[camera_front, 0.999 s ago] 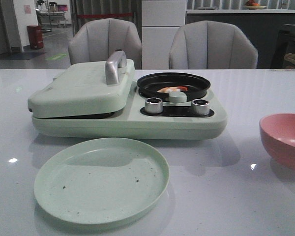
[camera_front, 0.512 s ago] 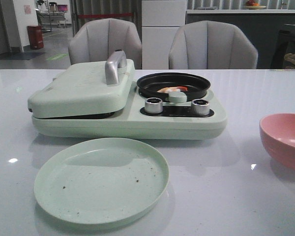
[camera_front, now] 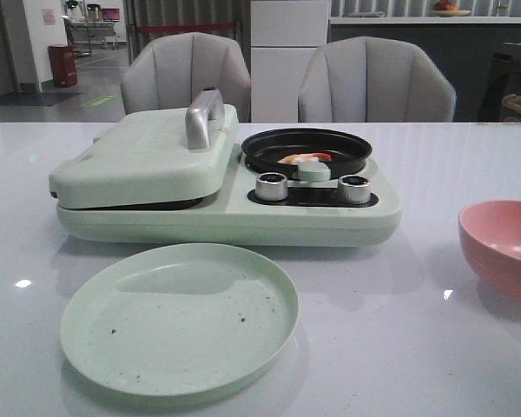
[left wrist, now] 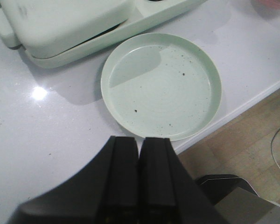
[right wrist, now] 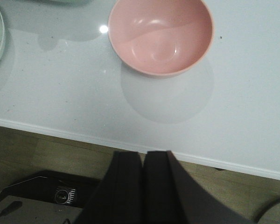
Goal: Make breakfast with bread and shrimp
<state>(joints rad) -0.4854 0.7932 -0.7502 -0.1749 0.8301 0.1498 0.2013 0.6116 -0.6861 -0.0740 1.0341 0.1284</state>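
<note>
The shrimp (camera_front: 305,158) lies in the small black pan (camera_front: 306,149) on the right half of the pale green breakfast maker (camera_front: 226,208), just behind a round green knob (camera_front: 313,171). No bread is visible; it may sit under the closed lid (camera_front: 143,156), but that cannot be told. The green plate (camera_front: 179,319) in front holds only crumbs and the pink bowl (camera_front: 502,248) to the right is bare inside, so plating appears left to do. The left tool (left wrist: 140,177) and the right tool (right wrist: 143,184) are both clenched on nothing, back at the near edge of the white glossy tabletop (camera_front: 434,347). Two grey chairs (camera_front: 375,82) stand behind, with a dim room beyond.
</note>
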